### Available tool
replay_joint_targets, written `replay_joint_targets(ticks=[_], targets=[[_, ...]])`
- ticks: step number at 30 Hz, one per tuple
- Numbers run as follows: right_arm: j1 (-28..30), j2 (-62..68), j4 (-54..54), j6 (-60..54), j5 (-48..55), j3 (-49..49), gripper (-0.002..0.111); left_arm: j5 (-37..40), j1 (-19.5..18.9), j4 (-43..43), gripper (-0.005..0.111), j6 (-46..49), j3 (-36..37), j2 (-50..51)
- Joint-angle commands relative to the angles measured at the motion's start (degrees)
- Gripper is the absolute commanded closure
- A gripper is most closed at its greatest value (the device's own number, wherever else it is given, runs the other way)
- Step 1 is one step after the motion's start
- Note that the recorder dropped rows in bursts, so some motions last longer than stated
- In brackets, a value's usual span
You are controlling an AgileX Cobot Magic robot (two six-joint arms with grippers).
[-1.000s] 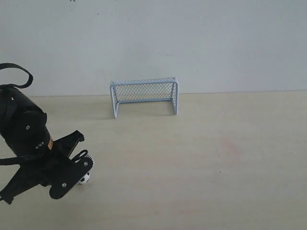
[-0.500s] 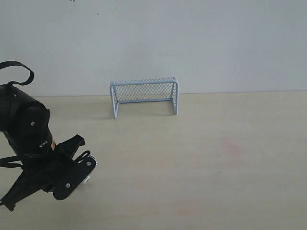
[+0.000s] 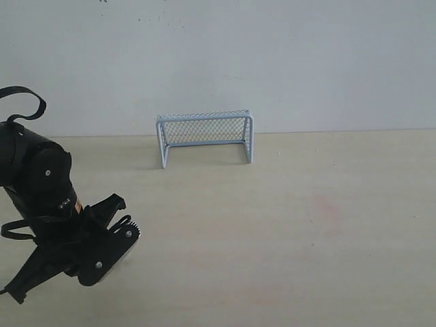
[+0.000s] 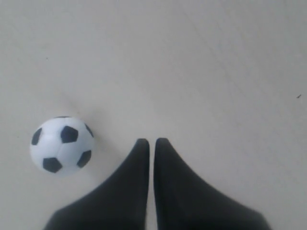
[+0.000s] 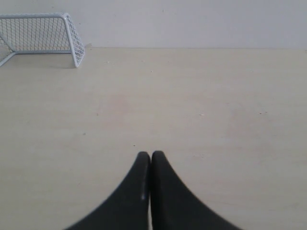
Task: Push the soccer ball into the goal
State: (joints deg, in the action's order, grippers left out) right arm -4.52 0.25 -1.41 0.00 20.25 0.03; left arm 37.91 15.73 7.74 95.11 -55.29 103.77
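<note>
Exterior view | soccer ball now hidden behind left fingers | closed, empty

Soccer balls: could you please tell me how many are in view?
1. The soccer ball lies beside the shut left gripper in the left wrist view. The exterior view shows none; that gripper may hide it there. None is in the goal.

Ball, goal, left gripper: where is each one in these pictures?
Ball (image 4: 61,145), left wrist view, its centre.
Goal (image 3: 204,129), exterior view, the netting.
Left gripper (image 4: 151,141), left wrist view, between its fingertips.
</note>
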Motion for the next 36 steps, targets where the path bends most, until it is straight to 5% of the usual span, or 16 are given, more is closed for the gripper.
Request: replay_joint_targets(ticks=[1, 4, 6, 10, 13, 17, 22, 30, 36], targets=[[0.0, -0.2, 0.2, 0.0, -0.7, 0.0, 0.108, -0.4, 0.3, -0.9, 0.102, 0.5, -0.4, 1.1], [0.0, -0.2, 0.2, 0.0, -0.7, 0.0, 0.108, -4.2, 0.3, 0.1, 0.102, 0.6, -0.4, 2.7], [0.0, -0.2, 0.2, 0.0, -0.7, 0.0, 0.108, -15.4, 0.6, 7.5, 0.102, 2.4, -0.7, 3.8], [0.0, -0.2, 0.2, 0.0, -0.7, 0.0, 0.108, -38.5, 2.2, 16.2, 0.102, -25.7, -6.9, 1.6], [0.0, -0.2, 0.2, 0.0, -0.7, 0.0, 0.108, -44.2, 2.7, 14.2, 0.102, -40.0, -10.8, -5.4], [0.0, -0.2, 0.2, 0.0, -0.7, 0.0, 0.108, -40.4, 2.8, 12.6, 0.102, -40.3, -11.2, -14.6], [0.0, -0.2, 0.2, 0.0, -0.7, 0.0, 0.108, -25.5, 2.7, 12.6, 0.102, -41.4, -11.2, -23.7], [0.0, -0.2, 0.2, 0.0, -0.7, 0.0, 0.108, -5.1, 2.7, 12.6, 0.102, -57.7, -8.4, -34.7], [0.0, -0.2, 0.2, 0.0, -0.7, 0.0, 0.108, -5.1, 2.7, 11.7, 0.102, -77.0, 0.7, -46.5]])
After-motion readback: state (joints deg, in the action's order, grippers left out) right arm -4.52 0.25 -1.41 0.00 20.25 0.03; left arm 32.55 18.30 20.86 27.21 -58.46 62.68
